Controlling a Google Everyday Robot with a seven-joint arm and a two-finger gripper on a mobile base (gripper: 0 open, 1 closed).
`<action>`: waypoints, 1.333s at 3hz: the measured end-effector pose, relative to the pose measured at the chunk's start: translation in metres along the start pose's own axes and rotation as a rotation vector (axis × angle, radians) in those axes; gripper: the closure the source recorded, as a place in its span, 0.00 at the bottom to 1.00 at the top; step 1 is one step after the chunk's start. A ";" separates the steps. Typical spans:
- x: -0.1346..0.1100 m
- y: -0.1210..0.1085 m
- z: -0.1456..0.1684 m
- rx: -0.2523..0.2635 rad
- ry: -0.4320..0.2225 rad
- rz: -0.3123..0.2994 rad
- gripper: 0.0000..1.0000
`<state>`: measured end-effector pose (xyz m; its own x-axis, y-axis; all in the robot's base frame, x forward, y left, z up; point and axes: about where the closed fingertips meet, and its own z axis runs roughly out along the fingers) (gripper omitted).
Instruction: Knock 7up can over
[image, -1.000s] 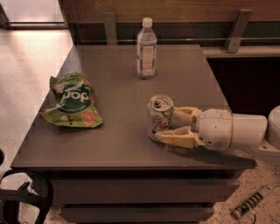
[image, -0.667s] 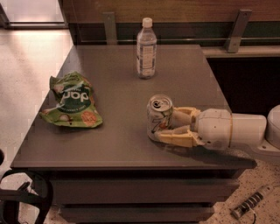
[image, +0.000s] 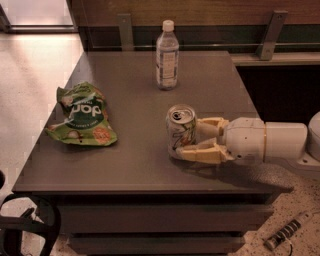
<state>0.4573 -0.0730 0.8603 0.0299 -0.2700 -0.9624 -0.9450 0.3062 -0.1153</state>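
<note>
The can and claw have shifted slightly since a second ago: the can (image: 181, 129) stands upright as before, near the front right of the table (image: 215, 80), and the claw (image: 191, 140) is low at its right side. Its two fingers bracket the can's lower half, one behind and one in front, at least one of them touching it; whether they squeeze it cannot be told.

Risks, as a judgement: contact this low may slide the can upright instead of tipping it, and a hard shove could roll it off the near edge.

The tabletop is smooth and dark grey. A green snack bag (image: 82, 115) lies at the left, a clear bottle (image: 167, 55) stands at the back. Beyond is a wooden wall; the floor is pale and speckled.
</note>
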 end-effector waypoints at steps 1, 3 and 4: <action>-0.015 -0.009 -0.005 0.018 0.090 0.002 1.00; -0.038 -0.037 -0.018 0.129 0.476 -0.026 1.00; -0.036 -0.042 -0.024 0.165 0.623 -0.021 1.00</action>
<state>0.4878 -0.0977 0.9053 -0.1942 -0.7415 -0.6422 -0.8821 0.4185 -0.2164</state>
